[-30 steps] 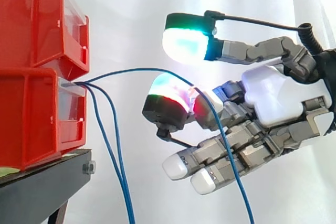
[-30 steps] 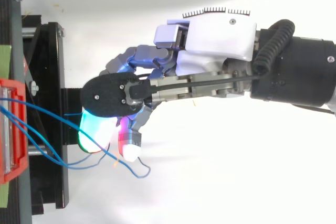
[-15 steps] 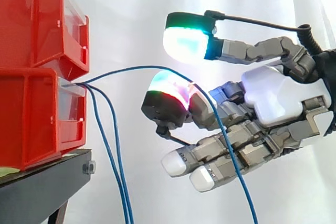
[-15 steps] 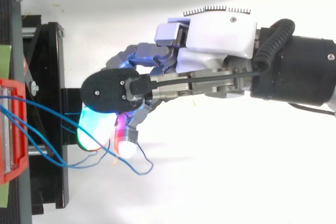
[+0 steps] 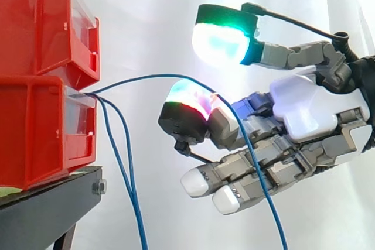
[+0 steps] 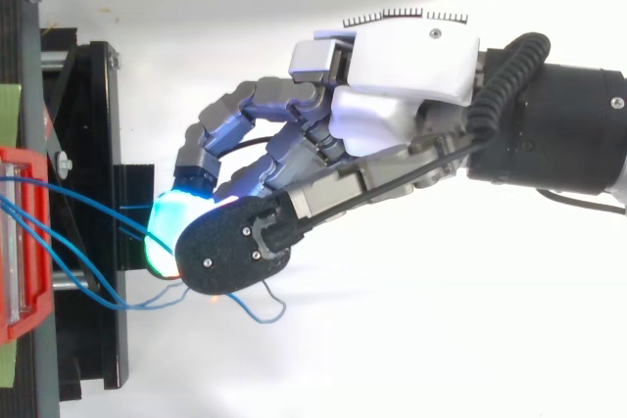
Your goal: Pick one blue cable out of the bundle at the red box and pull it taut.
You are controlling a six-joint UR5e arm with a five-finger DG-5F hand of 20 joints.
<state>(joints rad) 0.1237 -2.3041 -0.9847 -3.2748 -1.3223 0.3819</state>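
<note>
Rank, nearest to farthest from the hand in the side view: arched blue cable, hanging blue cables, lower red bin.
1. arched blue cable, crossing the hand
2. hanging blue cables, to its left
3. lower red bin, farthest left

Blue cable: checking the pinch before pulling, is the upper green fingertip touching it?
Apart: side view shows a clear gap between the upper fingertip and the blue cable.

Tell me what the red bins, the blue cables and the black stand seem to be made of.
Red bins: moulded plastic, glossy; ribbed walls catch highlights. Blue cables: thin, smooth flexible sheathing, likely plastic or rubber; they hang in soft curves. Black stand: probably painted metal, matte, with a bolt at its edge.
</note>
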